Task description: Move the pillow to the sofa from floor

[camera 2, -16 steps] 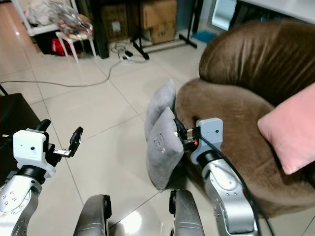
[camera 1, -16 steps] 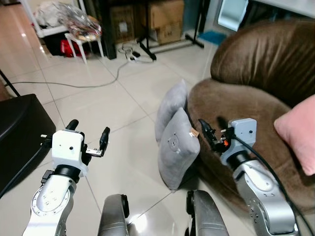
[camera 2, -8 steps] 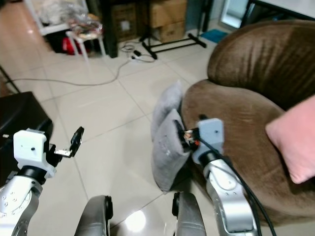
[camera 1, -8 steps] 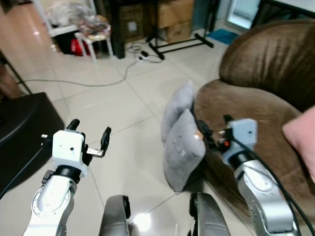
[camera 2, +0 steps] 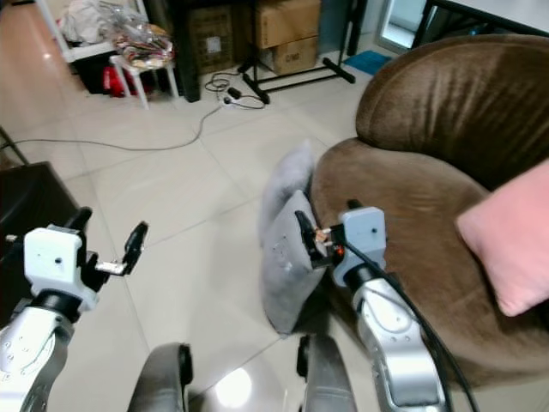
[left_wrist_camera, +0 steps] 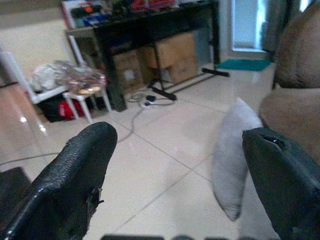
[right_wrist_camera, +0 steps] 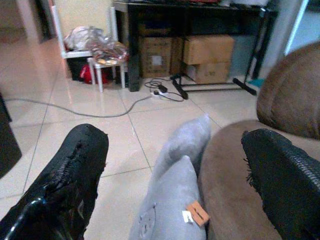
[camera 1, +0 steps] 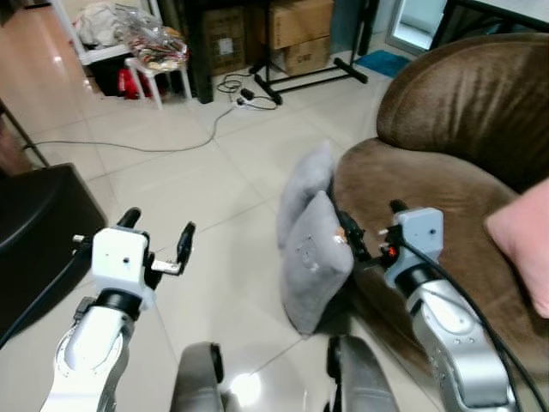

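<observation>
Two grey pillows stand on edge on the tiled floor, leaning against the brown sofa [camera 1: 446,184]. The near pillow [camera 1: 310,266] is in front of the far pillow [camera 1: 304,184]. My right gripper [camera 1: 371,225] is open, right by the near pillow's upper edge on the sofa side, not holding it. In the right wrist view the near pillow [right_wrist_camera: 165,210] and its small tag [right_wrist_camera: 198,213] lie between the spread fingers [right_wrist_camera: 65,170]. My left gripper [camera 1: 157,230] hovers open over bare floor, well left of the pillows. A pink pillow [camera 1: 525,245] rests on the sofa seat.
A black box [camera 1: 34,227] stands on the floor at my left. A cable [camera 1: 129,148] crosses the tiles further out. At the back are a white stool [camera 1: 159,73] with bags, cardboard boxes [camera 1: 296,26] and a black stand's legs [camera 1: 304,77]. Open floor lies left of the pillows.
The view has shifted a little as the camera moved. My right gripper has edged nearer to the near pillow's top edge. Both grippers stay open.
</observation>
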Controlling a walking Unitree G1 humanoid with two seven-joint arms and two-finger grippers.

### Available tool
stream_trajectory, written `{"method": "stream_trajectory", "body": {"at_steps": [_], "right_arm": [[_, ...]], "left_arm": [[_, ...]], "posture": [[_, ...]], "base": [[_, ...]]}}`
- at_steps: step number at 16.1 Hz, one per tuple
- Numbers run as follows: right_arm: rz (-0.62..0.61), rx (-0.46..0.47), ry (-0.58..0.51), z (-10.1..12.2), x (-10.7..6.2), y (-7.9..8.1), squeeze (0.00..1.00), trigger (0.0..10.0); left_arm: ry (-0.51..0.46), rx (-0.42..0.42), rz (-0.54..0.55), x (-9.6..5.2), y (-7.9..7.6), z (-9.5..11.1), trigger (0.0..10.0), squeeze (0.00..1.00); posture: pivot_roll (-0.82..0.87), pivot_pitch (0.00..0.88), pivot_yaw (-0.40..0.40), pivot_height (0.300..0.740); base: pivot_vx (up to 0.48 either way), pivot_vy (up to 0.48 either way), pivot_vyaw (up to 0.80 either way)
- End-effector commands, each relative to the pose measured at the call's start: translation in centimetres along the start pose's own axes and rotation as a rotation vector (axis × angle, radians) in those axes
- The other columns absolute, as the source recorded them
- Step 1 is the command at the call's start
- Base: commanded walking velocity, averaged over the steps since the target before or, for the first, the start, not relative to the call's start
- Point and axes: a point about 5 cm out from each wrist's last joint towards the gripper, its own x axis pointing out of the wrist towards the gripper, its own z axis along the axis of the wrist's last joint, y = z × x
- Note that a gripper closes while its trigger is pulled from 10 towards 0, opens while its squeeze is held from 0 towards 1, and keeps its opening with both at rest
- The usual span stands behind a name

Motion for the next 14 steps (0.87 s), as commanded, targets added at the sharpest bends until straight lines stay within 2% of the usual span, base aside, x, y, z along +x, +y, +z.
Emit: {"method": "stream_trajectory", "body": {"at_steps": [1,5,8,11,12,14], "right_arm": [[-0.008,0.002,0.010,0.0,-0.2,-0.5,1.00,10.0],[0.010,-0.005,-0.003,0.1,-0.2,-0.4,1.00,10.0],[0.031,-0.001,0.005,0.0,-0.3,-0.1,1.00,10.0],[0.056,0.027,0.007,-0.2,-0.4,0.0,1.00,10.0],[0.129,0.023,0.022,-0.4,-0.5,0.6,1.00,10.0],[0.156,0.033,0.027,-0.5,-0.7,0.8,1.00,10.0]], "left_arm": [[-0.031,0.002,-0.019,0.1,-0.3,0.6,10.0,1.00],[-0.029,-0.001,-0.020,0.0,-0.3,0.5,10.0,1.00],[-0.026,0.000,-0.020,-0.1,-0.3,0.5,10.0,1.00],[-0.024,0.007,-0.029,-0.1,-0.5,0.4,10.0,1.00],[-0.026,0.008,-0.032,-0.1,-0.5,0.5,10.0,1.00],[-0.025,0.016,-0.028,0.0,-0.6,0.4,10.0,1.00]], "posture": [[-0.04,0.023,0.005,0.595],[-0.04,0.032,0.003,0.595],[-0.04,0.038,0.007,0.595],[-0.05,0.042,0.011,0.595],[-0.05,0.042,0.011,0.595],[-0.05,0.046,0.010,0.595]], "base": [[0.322,0.000,-0.77],[0.327,0.000,0.00],[0.331,0.000,0.80],[0.311,0.000,0.00],[0.292,0.000,0.00],[0.141,0.000,0.00]]}}
